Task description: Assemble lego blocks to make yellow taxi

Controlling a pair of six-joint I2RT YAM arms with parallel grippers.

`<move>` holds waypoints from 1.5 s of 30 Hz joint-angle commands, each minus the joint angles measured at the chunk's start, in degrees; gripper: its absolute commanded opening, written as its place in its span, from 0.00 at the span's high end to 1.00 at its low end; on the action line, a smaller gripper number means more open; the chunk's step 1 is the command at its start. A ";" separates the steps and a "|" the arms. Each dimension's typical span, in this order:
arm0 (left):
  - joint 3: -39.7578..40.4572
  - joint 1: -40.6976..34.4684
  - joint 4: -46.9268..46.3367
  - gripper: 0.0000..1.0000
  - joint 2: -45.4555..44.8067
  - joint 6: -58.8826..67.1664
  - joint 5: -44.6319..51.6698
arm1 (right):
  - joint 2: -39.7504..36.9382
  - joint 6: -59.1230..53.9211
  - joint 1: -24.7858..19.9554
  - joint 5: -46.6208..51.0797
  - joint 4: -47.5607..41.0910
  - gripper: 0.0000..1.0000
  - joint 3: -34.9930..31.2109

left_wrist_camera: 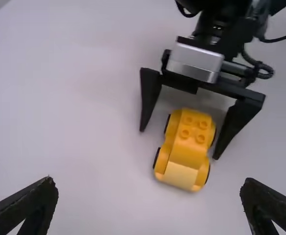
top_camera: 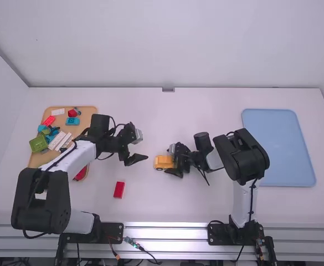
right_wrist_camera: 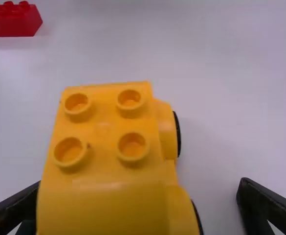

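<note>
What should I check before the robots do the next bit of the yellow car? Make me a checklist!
1. Yellow car upright, bumps up: ok.
2. Bumps free for another block: ok, all four bare.
3. Right gripper closed on the car: not ok, its fingers are open around it.
4. Left gripper empty: ok, open with nothing held.
5. Red block apart from the car: ok.
6. Wheels roll nicely: cannot tell.

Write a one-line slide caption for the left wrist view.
A wheeled yellow block with four studs stands between the open jaws of the right arm.
</note>
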 commanded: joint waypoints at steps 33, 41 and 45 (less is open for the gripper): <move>-0.17 1.07 -0.22 0.01 -0.80 3.17 2.91 | -1.76 8.68 4.59 9.79 0.52 0.59 1.86; -0.17 0.72 0.02 0.01 -0.80 3.52 2.91 | -14.22 8.57 -2.47 23.56 -5.16 0.63 -1.27; -0.17 0.74 0.55 0.01 -0.80 3.32 2.91 | -21.02 8.59 -6.99 33.40 -8.61 0.67 -2.23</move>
